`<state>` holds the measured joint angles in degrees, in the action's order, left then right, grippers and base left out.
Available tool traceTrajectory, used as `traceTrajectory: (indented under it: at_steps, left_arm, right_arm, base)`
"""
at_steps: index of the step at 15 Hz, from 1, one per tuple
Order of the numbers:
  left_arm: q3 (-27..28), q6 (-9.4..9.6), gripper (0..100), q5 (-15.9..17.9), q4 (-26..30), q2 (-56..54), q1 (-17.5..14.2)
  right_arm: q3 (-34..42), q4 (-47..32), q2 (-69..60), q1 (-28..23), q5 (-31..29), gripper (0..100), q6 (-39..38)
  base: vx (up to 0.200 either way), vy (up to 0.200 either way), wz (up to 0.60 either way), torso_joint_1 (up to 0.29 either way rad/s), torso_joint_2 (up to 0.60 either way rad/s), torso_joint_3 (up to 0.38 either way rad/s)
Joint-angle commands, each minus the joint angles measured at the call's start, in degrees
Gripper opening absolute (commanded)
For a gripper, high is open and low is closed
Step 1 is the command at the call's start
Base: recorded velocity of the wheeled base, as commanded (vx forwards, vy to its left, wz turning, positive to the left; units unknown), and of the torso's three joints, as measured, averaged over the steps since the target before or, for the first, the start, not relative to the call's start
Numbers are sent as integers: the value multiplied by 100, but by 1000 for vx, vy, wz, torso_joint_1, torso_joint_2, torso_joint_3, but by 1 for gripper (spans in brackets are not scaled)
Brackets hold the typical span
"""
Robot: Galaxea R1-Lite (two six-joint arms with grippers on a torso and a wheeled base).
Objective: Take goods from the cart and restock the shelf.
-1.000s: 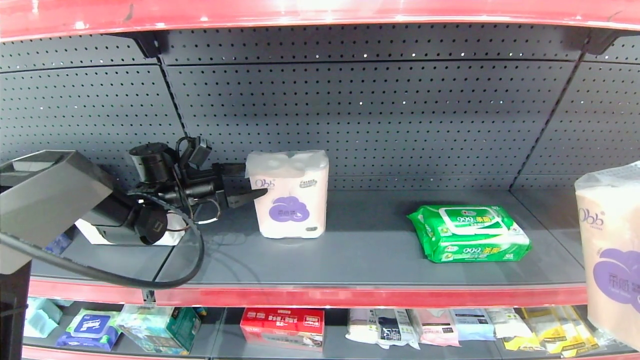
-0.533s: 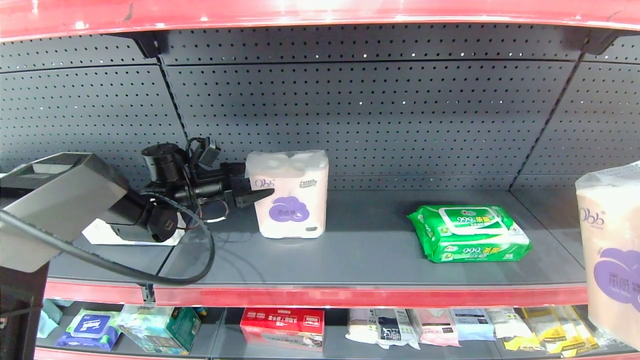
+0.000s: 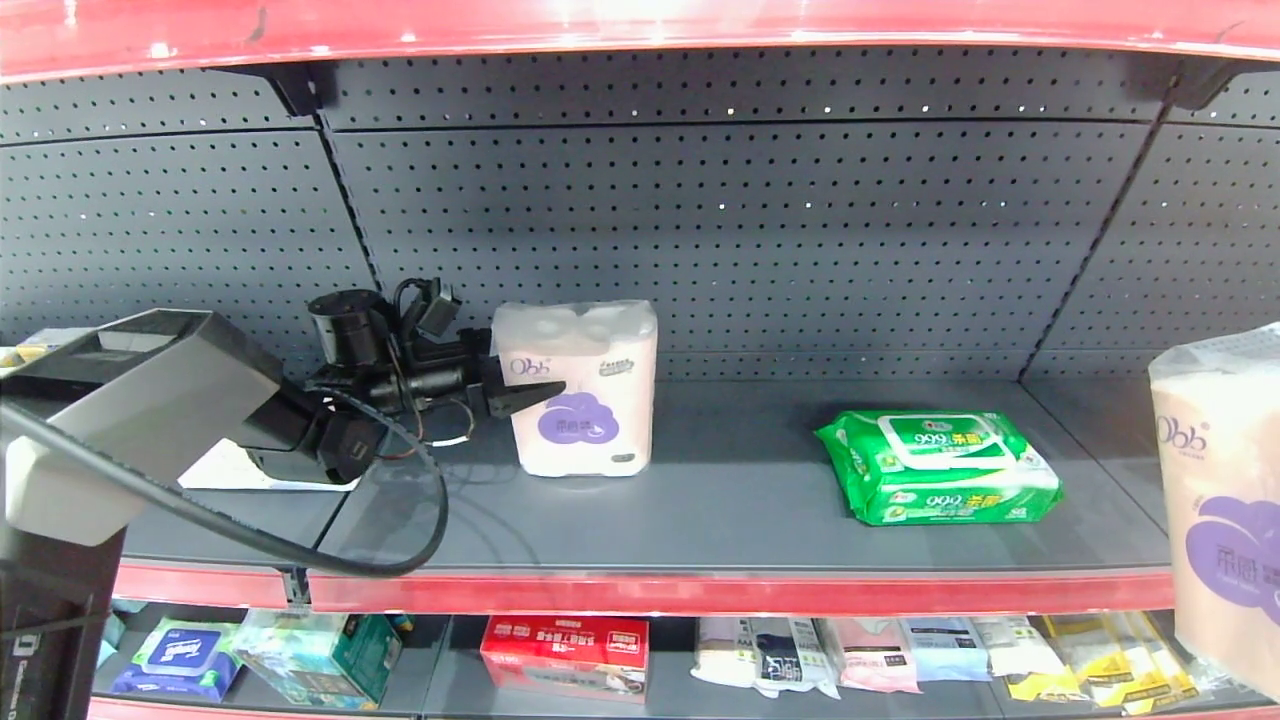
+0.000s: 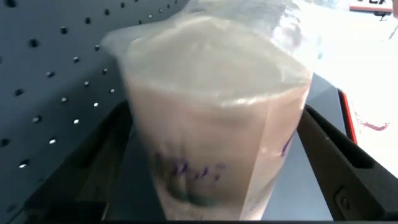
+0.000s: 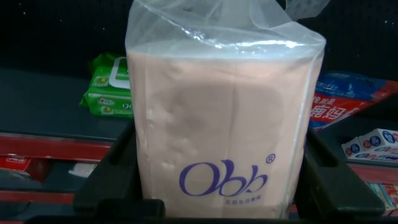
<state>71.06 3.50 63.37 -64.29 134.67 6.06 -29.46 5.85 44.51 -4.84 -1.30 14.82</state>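
Observation:
A white toilet paper pack (image 3: 585,400) with a purple cloud print stands upright on the grey shelf (image 3: 740,500), left of centre. My left gripper (image 3: 530,365) is open and straddles the pack's left end, one finger in front and one behind. In the left wrist view the pack (image 4: 217,124) sits between the spread fingers (image 4: 339,168) with a gap on each side. A second pack of the same kind (image 3: 1220,500) is held up at the far right, in front of the shelf. My right gripper (image 5: 221,134) is shut on this second pack (image 5: 221,106).
A green wipes pack (image 3: 940,465) lies flat on the shelf right of centre, with bare shelf between it and the standing pack. A white item (image 3: 225,465) lies behind my left arm. The red shelf lip (image 3: 700,592) runs along the front; the lower shelf holds several goods.
My left arm has moved to the right, sliding its open fingers farther along the standing pack. The pack on the shelf and the pack in my right gripper have stayed put.

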Motion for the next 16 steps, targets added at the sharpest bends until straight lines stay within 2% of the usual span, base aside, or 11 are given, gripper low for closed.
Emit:
traceTrajectory:
  at_steps: [1, 7, 10, 12, 15, 16]
  left_arm:
    - [4, 2, 100, -9, -4, 7, 9]
    - [66, 2, 100, -9, 5, 51, 27]
    - [224, -7, 100, -9, 13, 139, 150]
    - [277, -86, 100, -9, 13, 139, 168]
    - [286, -86, 100, -17, 5, 147, 176]
    - [277, -86, 0, -17, 5, 147, 176]
  right_arm:
    - [-15, 4, -4, 1, -1, 0, 3]
    - [-15, 4, -4, 1, -1, 0, 3]
    - [-7, 4, -4, 1, -1, 0, 12]
    - [-15, 4, -4, 1, -1, 0, 12]
    - [2, 4, -21, 1, -1, 0, 12]
    - [2, 4, -4, 1, -1, 0, 12]
  base:
    - [0, 0, 0, 0, 0, 0]
    - [0, 0, 0, 0, 0, 0]
    - [0, 0, 0, 0, 0, 0]
    - [0, 0, 0, 0, 0, 0]
    - [0, 0, 0, 0, 0, 0]
    - [0, 0, 0, 0, 0, 0]
